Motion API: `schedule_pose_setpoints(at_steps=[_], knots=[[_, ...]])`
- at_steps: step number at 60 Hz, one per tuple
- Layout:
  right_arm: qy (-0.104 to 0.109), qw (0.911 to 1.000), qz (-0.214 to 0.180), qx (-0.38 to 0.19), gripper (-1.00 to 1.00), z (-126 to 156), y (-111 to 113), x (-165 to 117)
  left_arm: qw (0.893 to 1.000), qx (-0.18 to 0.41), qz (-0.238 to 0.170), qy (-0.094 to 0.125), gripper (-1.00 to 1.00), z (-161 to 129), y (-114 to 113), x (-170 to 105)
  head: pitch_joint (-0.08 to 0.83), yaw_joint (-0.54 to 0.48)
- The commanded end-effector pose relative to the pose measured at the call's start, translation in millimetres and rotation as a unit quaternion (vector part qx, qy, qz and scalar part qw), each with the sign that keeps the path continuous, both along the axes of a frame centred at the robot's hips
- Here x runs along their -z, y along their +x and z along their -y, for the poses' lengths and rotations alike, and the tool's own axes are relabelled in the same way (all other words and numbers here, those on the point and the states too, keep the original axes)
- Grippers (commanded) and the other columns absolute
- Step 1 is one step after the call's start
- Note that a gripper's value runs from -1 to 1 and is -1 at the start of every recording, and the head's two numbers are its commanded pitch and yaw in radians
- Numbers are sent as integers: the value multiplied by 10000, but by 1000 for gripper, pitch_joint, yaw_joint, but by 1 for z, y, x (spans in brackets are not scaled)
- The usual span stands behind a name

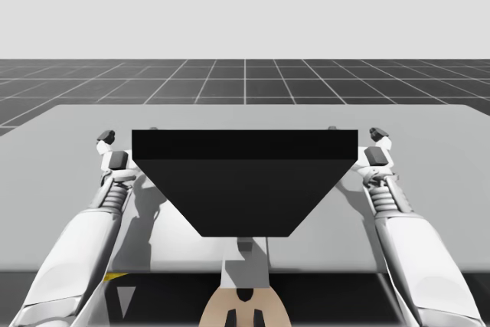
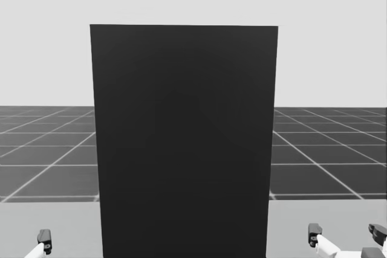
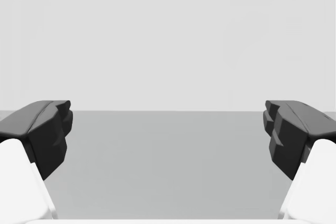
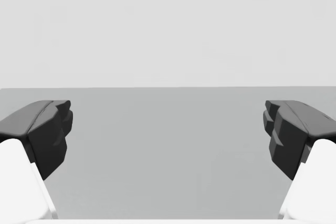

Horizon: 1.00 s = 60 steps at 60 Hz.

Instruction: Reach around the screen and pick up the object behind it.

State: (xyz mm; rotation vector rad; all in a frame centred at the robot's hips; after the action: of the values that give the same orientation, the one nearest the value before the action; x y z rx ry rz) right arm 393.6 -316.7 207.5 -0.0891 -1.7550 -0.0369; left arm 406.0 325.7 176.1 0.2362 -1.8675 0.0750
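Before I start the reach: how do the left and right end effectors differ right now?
The left end effector sits out to the left of the screen, the right end effector out to its right. More table stretches ahead of the right end effector than ahead of the left end effector. Both are open, with nothing between them.

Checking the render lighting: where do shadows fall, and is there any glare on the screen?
High view: soft grey shadows lie on the table on either side of the screen. Head view: the screen is flat black, with no glare. Left wrist view: the table ahead of the open left gripper is evenly lit; right wrist view: the same ahead of the open right gripper.
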Motion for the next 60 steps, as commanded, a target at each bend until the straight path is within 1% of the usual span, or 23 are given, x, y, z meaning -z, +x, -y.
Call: schedule_pose_setpoints(at_steps=[1, 4, 9, 12, 16, 20, 21, 24, 25, 32, 33, 35, 37, 39, 41, 43, 45, 48, 52, 54, 56, 58, 60], knots=[[-143, 9999, -1, 87, -1000, -2, -1, 1, 10000, 4, 1, 46, -1000, 1, 0, 1, -2, -30], [-144, 9999, -22, -81, -1000, -3, -2, 0, 10000, 31, -11, 54, -1000, 1, 0, 1, -2, -30], [-340, 9991, -98, -247, -1000, -2, -2, 1, 9997, 173, -151, 19, -1000, 3, -2, 0, 1, -30], [-278, 9987, -162, -404, -1000, -3, -2, 3, 9989, 325, -324, 58, -1000, 5, -4, 1, 4, -32], [-202, 9969, -268, -711, -1000, -4, -3, 5, 9967, 598, -551, 21, -1000, 7, -8, 0, 9, -34], [-185, 9946, -310, -976, -1000, -5, -4, 7, 9947, 768, -677, 53, -1000, 10, -13, 1, 14, -34], [-67, 9918, -346, -1226, -1000, -6, -4, 7, 9929, 902, -768, 79, -1000, 11, -16, 1, 16, -35], [-63, 9895, -250, -1422, -1000, -7, -6, 7, 9912, 1099, -734, 85, -1000, 13, -19, -1, 20, -35], [-62, 9862, -175, -1647, -1000, -8, -8, 6, 9872, 1365, -815, 118, -1000, 14, -23, -3, 23, -35], [31, 9715, -55, -2371, -1000, -12, -16, 4, 9790, 1858, -826, 170, -1000, 17, -36, -11, 28, -36], [79, 9647, -32, -2631, -1000, -14, -19, 3, 9769, 1973, -806, 153, -1000, 18, -40, -13, 29, -37], [128, 9610, -19, -2763, -1000, -15, -21, 3, 9745, 2081, -829, 158, -1000, 19, -43, -14, 31, -37], [92, 9508, 60, -3095, -1000, -18, -26, 2, 9694, 2298, -841, 213, -1000, 19, -49, -16, 34, -37], [54, 9466, 107, -3223, -1000, -20, -28, 2, 9666, 2408, -851, 215, -1000, 20, -52, -16, 36, -38], [21, 9371, 171, -3487, -1000, -22, -33, 1, 9575, 2724, -921, 214, -1000, 20, -57, -16, 39, -39], [11, 9326, 190, -3603, -1000, -23, -35, 0, 9560, 2781, -909, 234, -1000, 21, -60, -16, 40, -39], [-50, 9238, 238, -3822, -1000, -26, -39, 0, 9478, 3040, -932, 252, -1000, 21, -65, -17, 42, -39], [-79, 9145, 250, -4037, -1000, -28, -44, 0, 9401, 3261, -963, 256, -1000, 21, -70, -17, 46, -39], [-235, 9012, 251, -4319, -1000, -31, -49, 2, 9251, 3651, -992, 336, -1000, 23, -77, -19, 52, -38], [-308, 8925, 236, -4494, -1000, -32, -53, 3, 9110, 3966, -1050, 416, -1000, 24, -82, -21, 57, -36], [-326, 8888, 201, -4566, -1000, -33, -55, 3, 9067, 4060, -1043, 470, -1000, 24, -84, -22, 59, -35], [-383, 8828, 167, -4680, -1000, -33, -58, 4, 8950, 4289, -1106, 531, -1000, 25, -88, -24, 62, -33], [-391, 8795, 135, -4741, -1000, -34, -60, 4, 8885, 4409, -1140, 566, -1000, 26, -90, -25, 64, -32]])
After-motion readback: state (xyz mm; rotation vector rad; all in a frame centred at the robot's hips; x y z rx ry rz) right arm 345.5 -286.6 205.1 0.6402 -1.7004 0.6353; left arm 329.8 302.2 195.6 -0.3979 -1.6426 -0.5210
